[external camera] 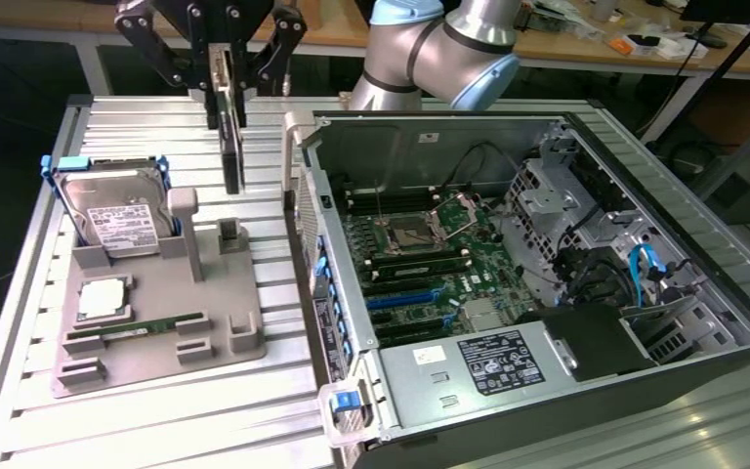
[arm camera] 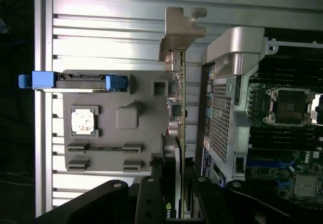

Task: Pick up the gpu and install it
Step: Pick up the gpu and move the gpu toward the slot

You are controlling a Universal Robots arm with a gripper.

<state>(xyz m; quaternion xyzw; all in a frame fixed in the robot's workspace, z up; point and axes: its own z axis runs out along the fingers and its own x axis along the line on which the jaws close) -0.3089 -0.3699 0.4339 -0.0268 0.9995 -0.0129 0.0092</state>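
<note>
The gpu (external camera: 231,147) is a thin dark card hanging on edge in the air, with my gripper (external camera: 234,88) shut on its upper end. It hangs above the slatted table, between the grey parts fixture (external camera: 153,322) and the open computer case (external camera: 479,244). In the wrist view the gpu (arm camera: 179,113) is seen edge-on, its silver bracket (arm camera: 181,27) at the far end, and my gripper (arm camera: 174,183) clamps it from both sides. The blue expansion slots (external camera: 408,298) on the motherboard lie inside the case, off to the exterior view's right of the card.
The grey fixture holds a silver hard drive (external camera: 114,215) in a blue-handled carrier, a processor chip (external camera: 102,298) and a green memory stick (external camera: 134,332). The case's near wall (external camera: 310,195) stands close to the hanging card. A power supply (external camera: 479,366) fills the case's front corner.
</note>
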